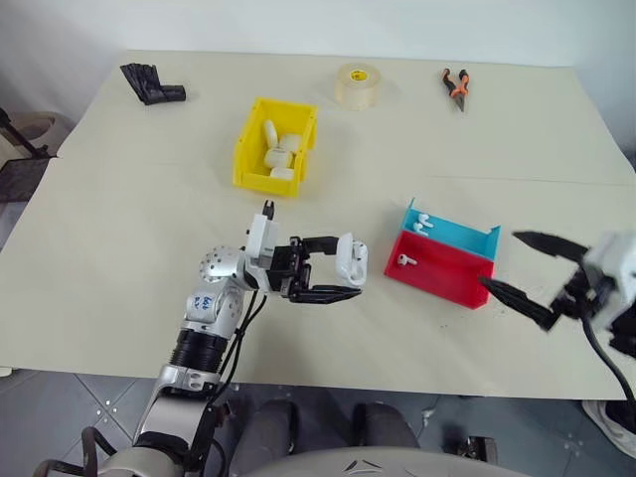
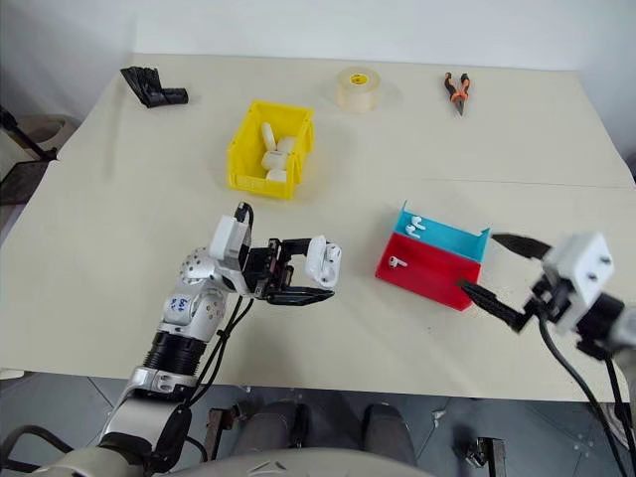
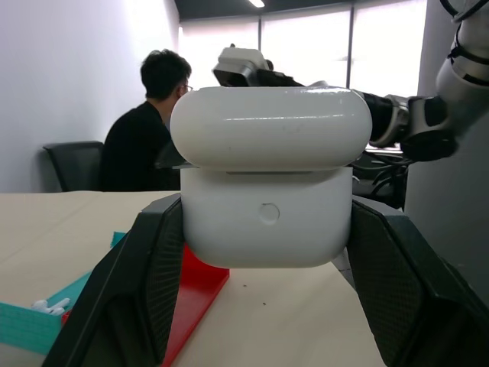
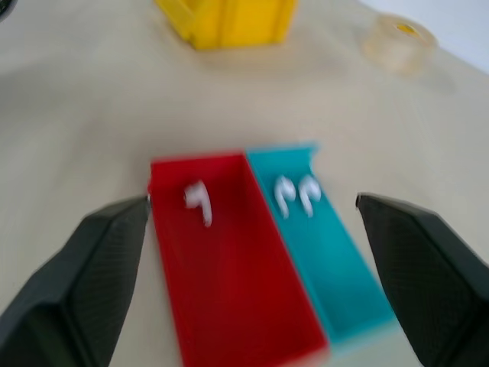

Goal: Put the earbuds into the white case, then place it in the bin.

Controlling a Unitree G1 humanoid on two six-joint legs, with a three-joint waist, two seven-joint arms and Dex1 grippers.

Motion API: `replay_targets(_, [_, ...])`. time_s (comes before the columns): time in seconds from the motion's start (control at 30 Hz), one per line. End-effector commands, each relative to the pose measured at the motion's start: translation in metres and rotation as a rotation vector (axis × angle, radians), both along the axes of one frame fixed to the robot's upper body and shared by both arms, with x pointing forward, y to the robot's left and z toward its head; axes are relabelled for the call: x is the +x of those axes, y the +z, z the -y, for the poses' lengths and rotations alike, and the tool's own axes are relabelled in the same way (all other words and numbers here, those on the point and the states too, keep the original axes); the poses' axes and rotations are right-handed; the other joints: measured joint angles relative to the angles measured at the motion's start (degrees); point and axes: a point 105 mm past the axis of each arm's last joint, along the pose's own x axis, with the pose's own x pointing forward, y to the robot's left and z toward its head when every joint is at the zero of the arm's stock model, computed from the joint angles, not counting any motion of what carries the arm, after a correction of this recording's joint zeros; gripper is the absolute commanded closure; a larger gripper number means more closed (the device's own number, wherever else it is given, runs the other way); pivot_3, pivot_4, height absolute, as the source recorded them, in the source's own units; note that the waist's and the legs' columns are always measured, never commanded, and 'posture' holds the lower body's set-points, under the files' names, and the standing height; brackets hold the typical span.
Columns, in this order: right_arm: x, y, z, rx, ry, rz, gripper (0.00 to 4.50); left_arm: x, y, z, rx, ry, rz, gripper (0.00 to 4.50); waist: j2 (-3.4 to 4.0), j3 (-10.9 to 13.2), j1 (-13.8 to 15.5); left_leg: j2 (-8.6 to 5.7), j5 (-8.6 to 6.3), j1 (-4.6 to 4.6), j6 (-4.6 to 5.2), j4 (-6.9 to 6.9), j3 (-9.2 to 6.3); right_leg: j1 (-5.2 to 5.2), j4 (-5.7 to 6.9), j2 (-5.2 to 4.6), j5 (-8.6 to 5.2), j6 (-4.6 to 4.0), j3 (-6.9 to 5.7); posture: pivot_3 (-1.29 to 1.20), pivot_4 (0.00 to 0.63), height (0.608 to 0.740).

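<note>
My left gripper (image 1: 347, 267) is shut on the white case (image 1: 352, 258) and holds it above the table's near middle; in the left wrist view the case (image 3: 267, 199) sits between both black fingers (image 3: 134, 290) with its lid up. To the right, my right gripper (image 1: 500, 260) stands open and empty just beside the right end of the trays. One earbud (image 1: 404, 260) lies in the red tray (image 1: 442, 276), and two earbuds (image 1: 421, 224) lie in the blue tray (image 1: 459, 237). The yellow bin (image 1: 244, 157) stands farther back, with several white cases inside.
At the table's far edge lie a tape roll (image 1: 359, 85), orange-handled pliers (image 1: 456, 86) and a black object (image 1: 151, 83). In the left wrist view a seated person (image 3: 145, 130) is beyond the table.
</note>
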Motion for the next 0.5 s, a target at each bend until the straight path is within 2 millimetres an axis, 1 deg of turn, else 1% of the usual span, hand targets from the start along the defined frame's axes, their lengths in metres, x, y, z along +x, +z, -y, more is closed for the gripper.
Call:
replay_targets(0.03, [0.025, -0.002, 0.006, -0.069, -0.062, -0.097, 0.01, -0.001, 0.003, 0.002, -0.014, 0.008, 0.027, 1.72, -0.02, 0.01, 0.21, -0.01, 0.0, -0.04, 0.0, 0.0, -0.01, -0.01, -0.04, -0.02, 0.0, 0.0, 0.0, 0.0, 0.15, 0.74])
replay_targets(0.1, [0.042, 0.002, 0.005, -0.106, -0.07, -0.123, 0.01, -0.001, 0.003, 0.003, -0.018, 0.012, 0.029, 1.72, -0.02, 0.01, 0.23, -0.05, 0.0, -0.11, 0.0, 0.02, -0.11, -0.02, -0.03, -0.06, 0.0, 0.0, 0.01, 0.0, 0.15, 0.74])
replay_targets(0.13, [0.055, -0.001, 0.009, -0.159, -0.114, -0.157, 0.01, -0.002, 0.002, 0.004, -0.021, 0.014, 0.03, 1.72, -0.01, 0.01, 0.18, -0.07, 0.0, -0.13, 0.0, 0.03, -0.11, -0.05, -0.01, -0.07, 0.0, 0.0, 0.0, 0.0, 0.15, 0.74])
replay_targets(0.17, [0.073, -0.002, 0.015, -0.234, -0.187, -0.167, 0.01, -0.002, 0.002, 0.005, -0.027, 0.018, 0.031, 1.72, -0.01, 0.01, 0.12, -0.09, 0.0, -0.16, 0.01, 0.01, -0.1, -0.08, -0.03, -0.07, 0.0, 0.01, 0.0, 0.0, 0.15, 0.74])
replay_targets(0.2, [0.086, -0.002, 0.019, -0.29, -0.239, -0.17, 0.01, -0.003, 0.002, 0.006, -0.031, 0.022, 0.032, 1.72, -0.01, 0.01, -0.02, -0.09, 0.0, -0.17, 0.01, 0.0, -0.1, -0.09, -0.04, -0.07, 0.01, 0.01, -0.01, 0.0, 0.15, 0.74])
replay_targets(0.23, [0.096, 0.001, 0.018, -0.313, -0.254, -0.163, 0.01, -0.003, 0.002, 0.006, -0.036, 0.026, 0.033, 1.72, -0.01, 0.02, -0.14, -0.09, 0.0, -0.18, 0.0, 0.02, -0.05, -0.15, -0.02, -0.08, 0.01, 0.01, -0.02, 0.0, 0.15, 0.74])
replay_targets(0.27, [0.103, 0.003, 0.016, -0.325, -0.251, -0.161, 0.01, -0.003, 0.002, 0.007, -0.039, 0.029, 0.033, 1.72, 0.0, 0.02, -0.17, -0.1, 0.0, -0.21, 0.01, 0.0, -0.01, -0.2, -0.03, -0.09, 0.0, 0.01, -0.03, 0.0, 0.15, 0.74])
replay_targets(0.33, [0.109, -0.001, 0.004, -0.368, -0.17, -0.23, 0.01, -0.005, 0.001, 0.008, -0.046, 0.036, 0.033, 1.72, 0.0, 0.02, -0.15, -0.08, 0.01, -0.25, 0.0, -0.03, -0.09, -0.26, 0.0, -0.07, 0.0, 0.01, -0.07, 0.0, 0.15, 0.74])
replay_targets(0.5, [0.123, -0.006, -0.005, -0.449, -0.096, -0.324, 0.01, -0.007, -0.001, 0.008, -0.056, 0.049, 0.031, 1.72, 0.0, 0.02, -0.32, -0.12, 0.0, -0.28, 0.01, -0.1, -0.07, -0.32, 0.03, -0.09, 0.01, 0.01, -0.15, 0.0, 0.15, 0.74])
